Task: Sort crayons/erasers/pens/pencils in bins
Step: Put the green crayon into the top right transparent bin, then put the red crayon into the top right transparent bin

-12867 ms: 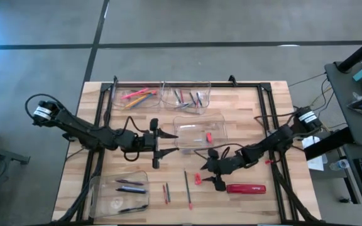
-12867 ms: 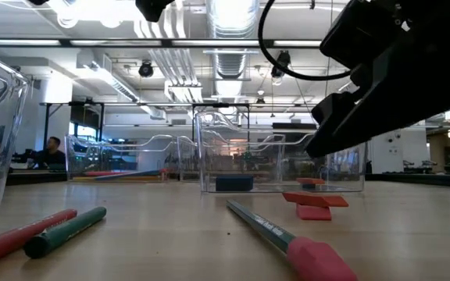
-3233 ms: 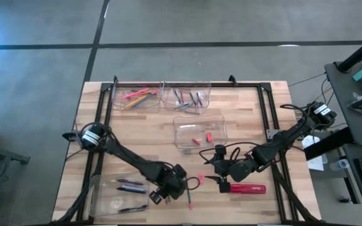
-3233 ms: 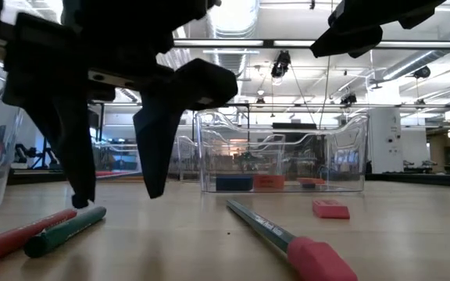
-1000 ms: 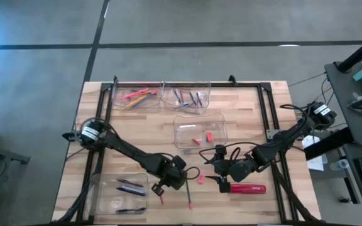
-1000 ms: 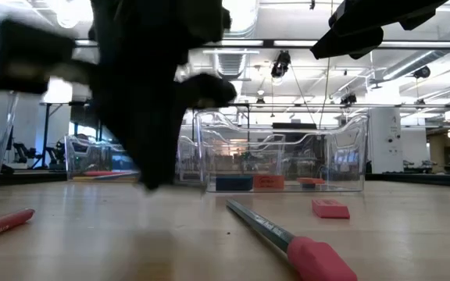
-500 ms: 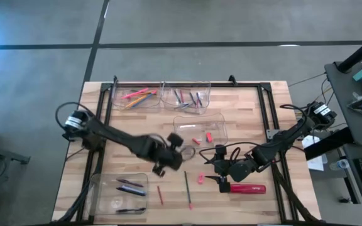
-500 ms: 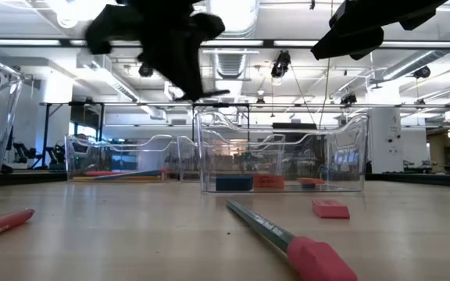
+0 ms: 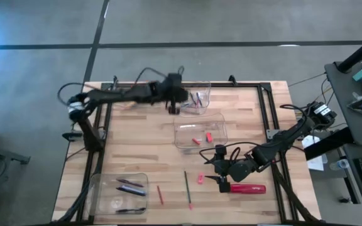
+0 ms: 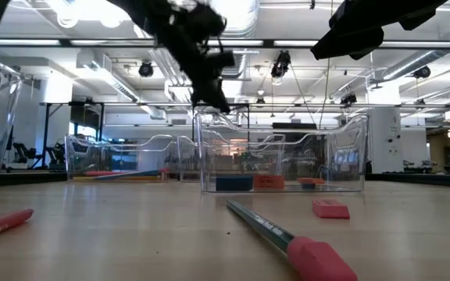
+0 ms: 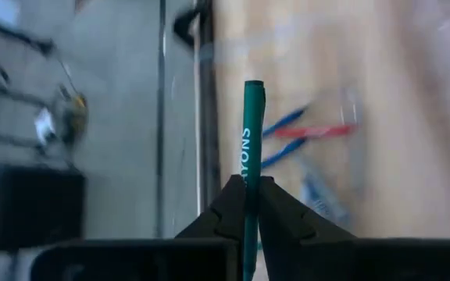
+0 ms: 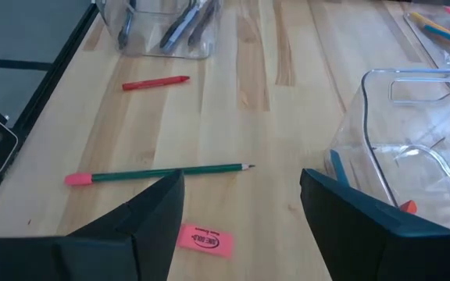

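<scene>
Left gripper [image 9: 173, 108] swung from table centre up to the far bins [image 9: 185, 95], jaws clamped on a green crayon [image 11: 250, 156]. Right gripper [image 12: 241, 211] waits open near the pink eraser [image 12: 205, 240], green pencil [image 12: 155, 173] and red crayon [image 12: 155, 82] on the table [image 9: 244, 125].

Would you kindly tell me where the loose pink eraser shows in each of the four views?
High view: eraser just right of the green pencil.
Low view: eraser right of centre, beyond the pencil.
Left wrist view: not in it.
Right wrist view: eraser just this side of the pencil.
Shared landmark: the pencil.
</scene>
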